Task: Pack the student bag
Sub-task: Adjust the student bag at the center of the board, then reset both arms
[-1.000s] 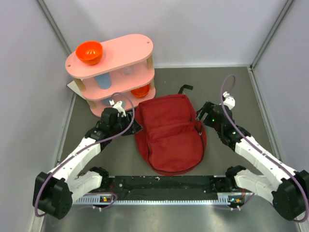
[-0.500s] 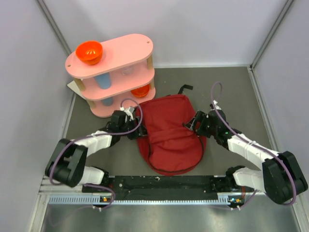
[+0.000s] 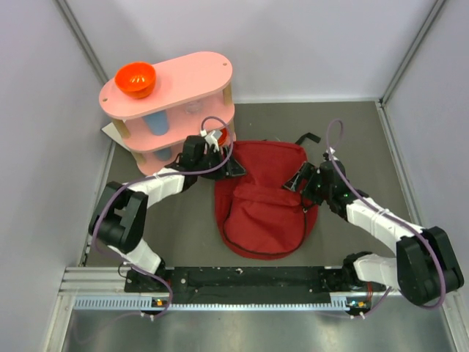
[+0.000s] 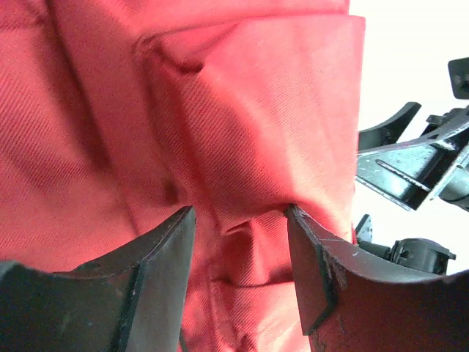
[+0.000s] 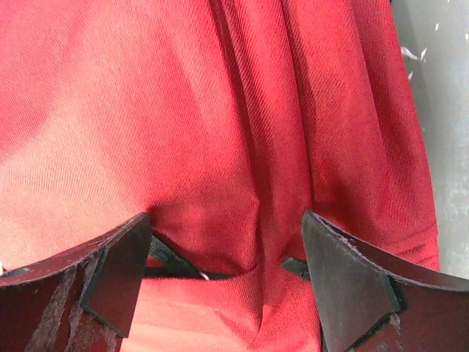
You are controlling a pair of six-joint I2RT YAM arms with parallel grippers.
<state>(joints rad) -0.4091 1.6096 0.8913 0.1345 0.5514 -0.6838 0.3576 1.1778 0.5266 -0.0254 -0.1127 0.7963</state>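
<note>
Large dark red fabric backpack [image 3: 260, 202] lies flat on the grey tabletop [image 3: 352, 132] between the arms; left gripper [image 4: 238, 216] is part open over a fold at its upper-left corner, right gripper [image 5: 227, 220] straddles a wide bunch, hold unconfirmable; probably best to pull both sides evenly.

Obstacles: pink shelf [image 3: 176, 88] just beside left gripper [image 3: 233, 167]; student bag [image 3: 264, 198] mid-table | Free: table [image 3: 359, 132] bare far-right of bag.
</note>
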